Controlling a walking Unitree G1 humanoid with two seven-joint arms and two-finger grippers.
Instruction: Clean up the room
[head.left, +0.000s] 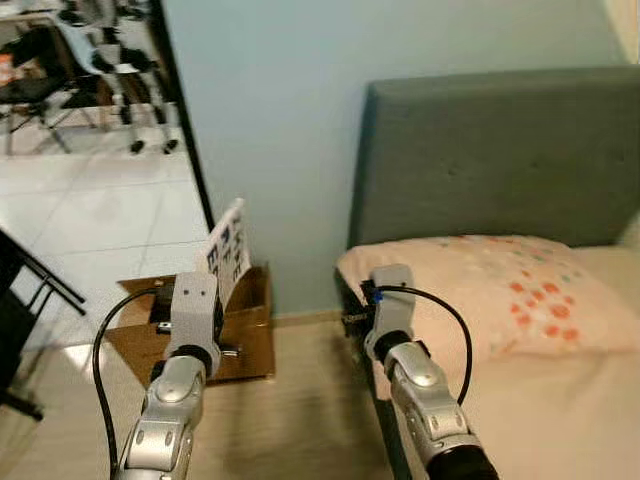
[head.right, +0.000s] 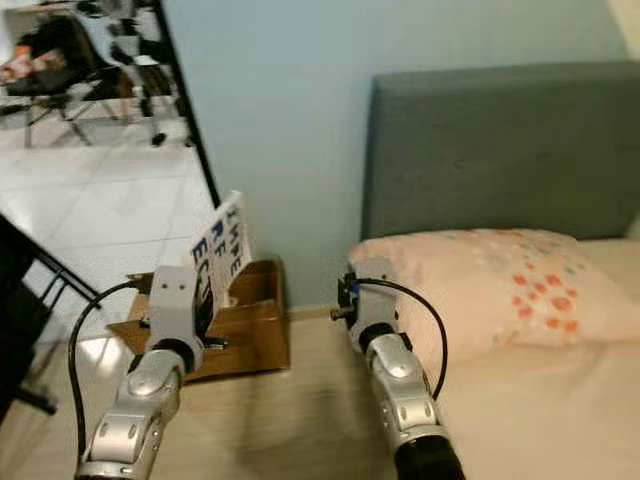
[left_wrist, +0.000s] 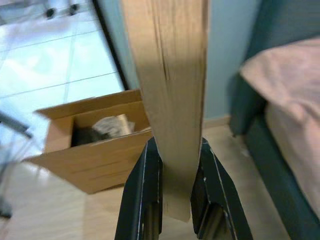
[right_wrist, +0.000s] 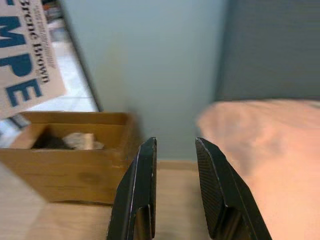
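Cardboard box (head.left: 235, 330), its flaps open, sits on the wooden floor (head.left: 300, 420) against the pale blue wall, left of the grey bed (head.left: 500, 160) with its peach pillow (head.left: 500, 290). The left gripper (left_wrist: 175, 172) clamps a white book (head.right: 222, 245) with blue lettering, raised just above the box. The right gripper (right_wrist: 175, 165), near the bed's edge, holds nothing, fingers slightly apart.

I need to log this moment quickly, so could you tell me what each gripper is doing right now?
Left gripper: closed on a book, held above the cardboard box.
Right gripper: open, holding nothing, beside the bed.
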